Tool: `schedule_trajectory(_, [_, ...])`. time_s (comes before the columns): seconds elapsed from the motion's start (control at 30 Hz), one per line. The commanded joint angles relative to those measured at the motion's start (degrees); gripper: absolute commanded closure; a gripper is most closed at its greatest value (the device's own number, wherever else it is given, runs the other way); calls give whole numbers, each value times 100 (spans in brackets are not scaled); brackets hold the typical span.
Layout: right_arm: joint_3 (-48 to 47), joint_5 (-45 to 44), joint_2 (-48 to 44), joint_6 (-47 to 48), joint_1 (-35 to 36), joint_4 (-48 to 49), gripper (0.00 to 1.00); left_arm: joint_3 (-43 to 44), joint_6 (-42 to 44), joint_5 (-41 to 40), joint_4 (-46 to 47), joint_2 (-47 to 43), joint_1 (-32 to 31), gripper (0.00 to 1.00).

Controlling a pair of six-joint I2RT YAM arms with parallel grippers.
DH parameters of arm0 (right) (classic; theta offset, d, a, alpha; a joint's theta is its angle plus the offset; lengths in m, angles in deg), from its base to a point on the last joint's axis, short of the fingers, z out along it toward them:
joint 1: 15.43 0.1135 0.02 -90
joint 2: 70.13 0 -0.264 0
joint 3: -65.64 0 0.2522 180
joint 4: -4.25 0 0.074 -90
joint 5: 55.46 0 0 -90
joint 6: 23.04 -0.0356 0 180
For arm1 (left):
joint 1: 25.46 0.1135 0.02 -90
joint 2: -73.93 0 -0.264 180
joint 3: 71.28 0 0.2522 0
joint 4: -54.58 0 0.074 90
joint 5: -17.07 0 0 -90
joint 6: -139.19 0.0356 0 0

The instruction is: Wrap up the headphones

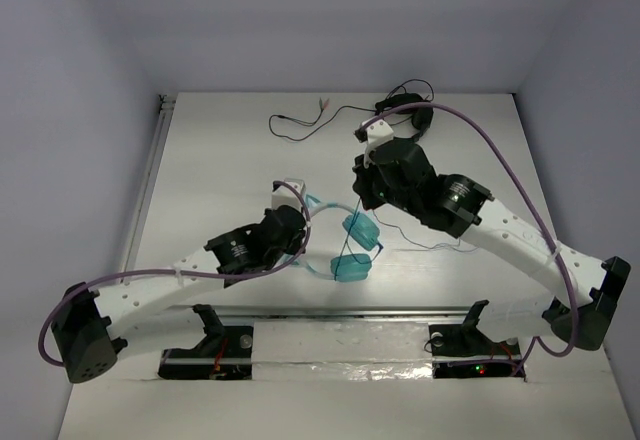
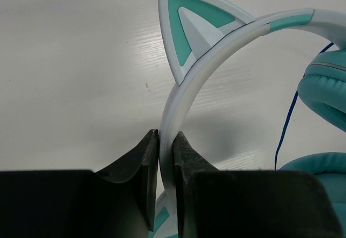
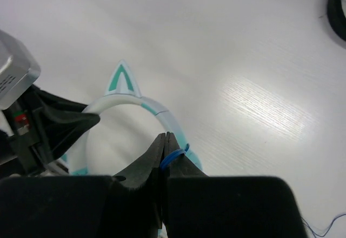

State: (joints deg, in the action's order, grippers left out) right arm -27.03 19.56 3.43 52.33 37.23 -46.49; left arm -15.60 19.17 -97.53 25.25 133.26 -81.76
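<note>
The teal headphones [image 1: 355, 250] are held up above mid-table, with round ear cups and a pale headband [image 2: 216, 54] bearing a cat-ear point [image 2: 186, 27]. My left gripper [image 2: 166, 140] is shut on the headband, one jaw on each side of the band; it shows in the top view [image 1: 293, 222]. My right gripper [image 3: 166, 139] is shut on the thin dark blue cable [image 3: 173, 156], which loops over one jaw just above the headband [image 3: 162, 111]. In the top view the right gripper [image 1: 365, 195] hovers just beyond the upper ear cup. The cable also trails to the right [image 1: 440, 248].
Black headphones [image 1: 410, 118] with a black cable [image 1: 310, 125] lie at the far edge of the table. A rail runs along the table's left edge [image 1: 150, 175]. The arm bases sit at the near edge.
</note>
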Motion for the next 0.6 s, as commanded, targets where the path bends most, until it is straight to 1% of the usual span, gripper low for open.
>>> schedule_trajectory(0.0, [42,-592,0,338,-124,462,100,124,66,341,81,-281,-31,100])
schedule_trajectory(0.23, [578,-567,-184,347,-283,1094,100,309,330,772,116,-624,-31,100])
schedule_trajectory(0.27, [666,-619,-193,321,-396,1191,100,335,365,851,133,-711,-31,100])
schedule_trajectory(0.4, [930,-339,-114,-56,-731,1438,100,441,471,1334,283,-888,-31,100])
schedule_trajectory(0.57, [1474,38,-350,-452,-1231,2123,100,476,524,1634,432,-1169,-31,100])
